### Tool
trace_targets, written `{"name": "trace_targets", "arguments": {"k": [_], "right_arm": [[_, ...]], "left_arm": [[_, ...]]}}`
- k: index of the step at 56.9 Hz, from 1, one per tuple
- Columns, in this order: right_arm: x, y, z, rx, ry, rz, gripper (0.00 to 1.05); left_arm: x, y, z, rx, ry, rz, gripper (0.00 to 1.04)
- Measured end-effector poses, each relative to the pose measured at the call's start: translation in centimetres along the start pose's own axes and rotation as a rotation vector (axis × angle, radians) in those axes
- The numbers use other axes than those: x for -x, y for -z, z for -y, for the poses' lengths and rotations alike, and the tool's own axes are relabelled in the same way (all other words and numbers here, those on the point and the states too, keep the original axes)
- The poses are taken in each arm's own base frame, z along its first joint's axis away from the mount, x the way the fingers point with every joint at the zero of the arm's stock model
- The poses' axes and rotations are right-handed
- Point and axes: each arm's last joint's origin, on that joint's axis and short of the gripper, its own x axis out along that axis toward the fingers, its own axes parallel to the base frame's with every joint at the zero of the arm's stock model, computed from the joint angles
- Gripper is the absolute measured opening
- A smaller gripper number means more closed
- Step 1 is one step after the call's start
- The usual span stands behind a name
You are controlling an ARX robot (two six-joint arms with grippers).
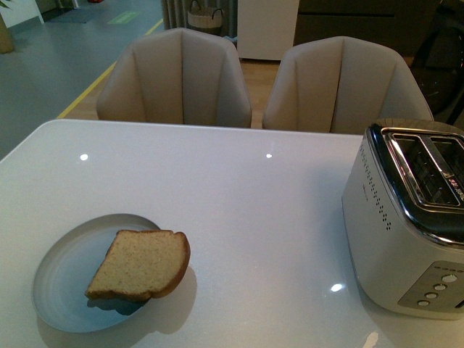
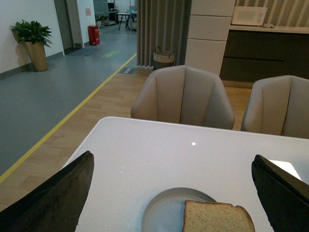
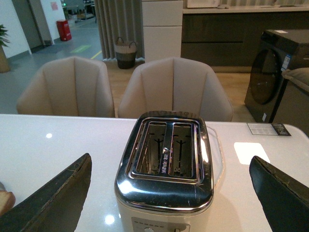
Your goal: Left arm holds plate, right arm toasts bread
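Now left end effector [image 2: 172,166] spread facing plate [image 2: 161,212], bread [image 2: 217,217]; right end effector [image 3: 171,164] spread facing toaster [image 3: 164,195], apparently raised.

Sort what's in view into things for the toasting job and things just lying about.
For the job: bread, plate, toaster, left gripper (open), right gripper (open).

Just around: left-hand chair, right-hand chair, basket, potted plant.

White table [image 1: 239,217] carries a plate [image 1: 61,279] and a toaster [image 1: 384,232].
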Motion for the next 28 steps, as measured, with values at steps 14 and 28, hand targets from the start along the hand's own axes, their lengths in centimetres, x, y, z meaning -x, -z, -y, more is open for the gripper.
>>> {"name": "trace_targets", "arguments": {"k": [14, 28], "right_arm": [[0.0, 0.0, 0.0, 0.0, -0.001, 0.0, 0.96], [0.0, 0.0, 0.0, 0.0, 0.0, 0.0, 0.96]], "left_arm": [[-0.3, -0.1, 0.3, 0.1, -0.023, -0.453, 0.97], [-8.3, 0.0, -2.1, 0.225, 0.022, -0.531, 0.97]]}}
